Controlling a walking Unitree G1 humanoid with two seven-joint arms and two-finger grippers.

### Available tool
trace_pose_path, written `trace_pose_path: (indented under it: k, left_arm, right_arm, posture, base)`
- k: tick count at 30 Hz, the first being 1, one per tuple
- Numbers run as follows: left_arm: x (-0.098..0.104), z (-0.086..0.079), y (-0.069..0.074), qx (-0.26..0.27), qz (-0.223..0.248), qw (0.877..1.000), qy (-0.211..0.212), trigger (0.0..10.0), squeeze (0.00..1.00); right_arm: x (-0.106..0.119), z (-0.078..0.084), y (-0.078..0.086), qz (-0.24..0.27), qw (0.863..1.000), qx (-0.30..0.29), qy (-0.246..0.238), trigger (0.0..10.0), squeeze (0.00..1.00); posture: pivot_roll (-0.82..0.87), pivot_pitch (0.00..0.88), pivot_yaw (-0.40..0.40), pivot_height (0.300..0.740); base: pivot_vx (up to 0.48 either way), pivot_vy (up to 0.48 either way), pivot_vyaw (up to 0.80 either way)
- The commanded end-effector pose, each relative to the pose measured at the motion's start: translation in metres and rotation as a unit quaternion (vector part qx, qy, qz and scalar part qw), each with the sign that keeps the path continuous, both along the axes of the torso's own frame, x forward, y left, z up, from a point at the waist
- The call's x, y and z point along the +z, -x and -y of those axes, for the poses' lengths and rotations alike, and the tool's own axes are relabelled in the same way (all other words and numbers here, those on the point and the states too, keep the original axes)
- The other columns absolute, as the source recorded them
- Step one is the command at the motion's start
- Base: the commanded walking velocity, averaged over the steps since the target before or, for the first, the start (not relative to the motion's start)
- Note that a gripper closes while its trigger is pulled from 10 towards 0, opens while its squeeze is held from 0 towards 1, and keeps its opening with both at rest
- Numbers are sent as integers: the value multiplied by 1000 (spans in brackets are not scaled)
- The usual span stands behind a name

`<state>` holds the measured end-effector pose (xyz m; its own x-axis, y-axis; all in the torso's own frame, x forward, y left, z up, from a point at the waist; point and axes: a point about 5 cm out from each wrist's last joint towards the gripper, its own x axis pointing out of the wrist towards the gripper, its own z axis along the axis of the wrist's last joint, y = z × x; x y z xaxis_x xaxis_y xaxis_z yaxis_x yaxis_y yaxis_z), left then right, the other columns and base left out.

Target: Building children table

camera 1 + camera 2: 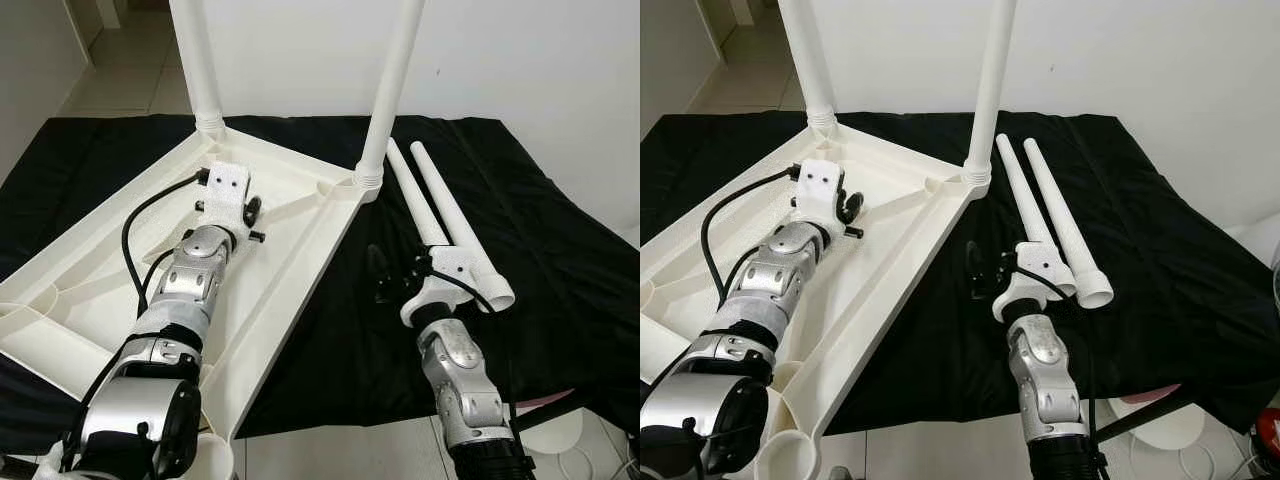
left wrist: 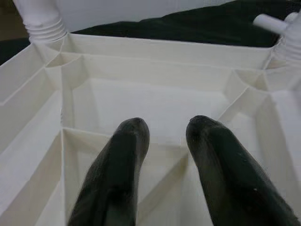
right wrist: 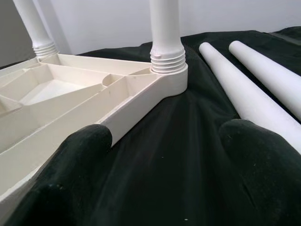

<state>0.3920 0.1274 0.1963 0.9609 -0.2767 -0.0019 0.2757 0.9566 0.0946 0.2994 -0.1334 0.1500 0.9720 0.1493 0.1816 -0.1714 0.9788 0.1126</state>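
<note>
A white plastic table top [image 1: 290, 270] lies upside down on a black cloth, its ribbed underside facing up. Two white legs stand screwed into its far corners, one on the left [image 1: 200, 60] and one on the right [image 1: 390, 90]. Two loose legs [image 1: 415, 200] [image 1: 455, 215] lie side by side on the cloth to the right of the table top. My left gripper [image 2: 167, 127] hovers open over the ribbed underside, holding nothing. My right gripper [image 3: 164, 136] is open low over the cloth, between the table top's right edge and the loose legs.
The black cloth [image 1: 330, 330] covers a low surface whose front edge runs just before me. An empty corner socket [image 1: 215, 455] of the table top sits at the near edge. A white round object [image 1: 550, 432] stands on the floor at the lower right. A white wall [image 1: 520, 60] is behind.
</note>
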Motion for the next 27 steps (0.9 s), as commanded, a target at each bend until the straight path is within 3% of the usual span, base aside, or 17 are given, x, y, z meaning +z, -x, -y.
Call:
trace_pose_path:
  k: [1,2,3,4,5,8,11,15,16,17,18,19,23,27]
  left_arm:
    - [10,6,7,-58,30,998,18,10000,1000]
    - [10,6,7,-58,30,998,18,10000,1000]
    - [16,7,12,-83,50,995,15,10000,788]
    - [18,8,16,-102,62,993,13,10000,525]
    - [19,7,21,-117,74,990,11,10000,0]
    - [19,5,30,-149,89,985,13,10000,0]
    - [15,-11,47,-172,107,979,-16,10000,0]
    - [10,-21,55,-183,96,978,-31,10000,0]
    - [9,-31,67,-195,123,972,-53,10000,0]
    - [9,-31,67,-195,123,972,-53,10000,0]
    - [9,-44,84,-222,139,962,-76,10000,0]
    - [9,-48,89,-235,142,958,-81,10000,0]
    - [8,-61,98,-242,139,955,-98,10000,0]
    - [3,-83,114,-274,90,950,-116,10000,0]
  right_arm:
    - [-5,1,2,-7,1000,-3,3,10000,0]
    - [-5,1,2,-7,1000,-3,3,10000,0]
    - [-5,1,3,-8,1000,-2,4,10000,0]
    - [-5,1,3,-8,1000,-2,5,10000,0]
    - [-6,1,4,-8,1000,-2,6,10000,0]
    - [-6,1,4,-8,1000,-1,8,10000,0]
    - [-7,3,5,-9,1000,0,12,10000,0]
    - [-8,4,6,-10,1000,0,14,10000,0]
    - [-8,4,6,-12,1000,3,15,10000,0]
    - [-8,4,6,-12,1000,3,15,10000,0]
    - [-9,4,5,-13,1000,9,19,10000,0]
    - [-9,4,5,-13,1000,11,19,10000,0]
    - [-8,5,4,-13,1000,12,20,10000,0]
    - [-9,6,3,-13,1000,13,21,10000,0]
  posture:
    - [36,72,-5,740]
    - [36,72,-5,740]
    - [36,72,-5,740]
    - [37,72,-8,740]
    - [37,72,-8,740]
    - [37,72,-8,740]
    - [50,76,-21,740]
    - [58,76,-27,740]
    - [64,78,-33,740]
    - [64,78,-33,740]
    - [70,81,-37,740]
    - [75,83,-41,740]
    - [87,85,-44,740]
    - [100,90,-48,740]
  base:
    - [0,0,0]
    - [0,0,0]
    - [0,0,0]
    - [0,0,0]
    - [0,0,0]
    - [0,0,0]
    - [0,0,0]
    - [0,0,0]
    - [0,0,0]
    - [0,0,0]
    - [0,0,0]
    - [0,0,0]
    - [0,0,0]
    - [0,0,0]
